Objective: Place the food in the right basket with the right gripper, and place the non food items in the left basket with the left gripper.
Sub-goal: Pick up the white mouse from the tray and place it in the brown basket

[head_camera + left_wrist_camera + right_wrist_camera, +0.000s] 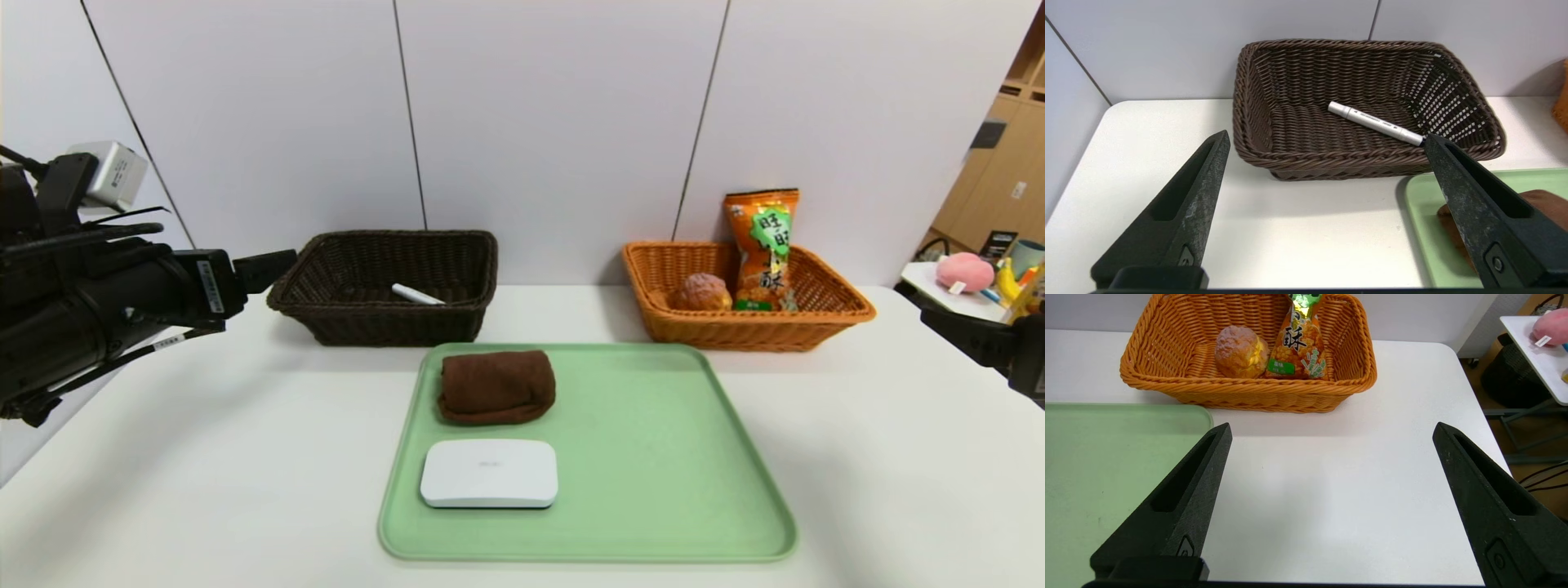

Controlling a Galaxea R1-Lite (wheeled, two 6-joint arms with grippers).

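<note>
A white pen (416,294) (1376,123) lies in the dark brown left basket (392,327) (1331,154). The right basket (751,331) (1249,394) is orange-tan and holds an orange snack bag (763,249) (1300,347) standing up and a golden bun (702,292) (1241,351). A folded brown towel (496,386) and a flat white box (489,473) lie on the green tray (653,457). My left gripper (269,269) (1327,136) hovers open and empty, short of the dark basket's left side. At the table's right edge, my right gripper (963,331) (1332,425) is open and empty over bare table.
A white wall stands right behind both baskets. Off the table's right edge is a side table (955,294) with a pink toy (965,272) and other items. White tabletop (204,457) surrounds the tray.
</note>
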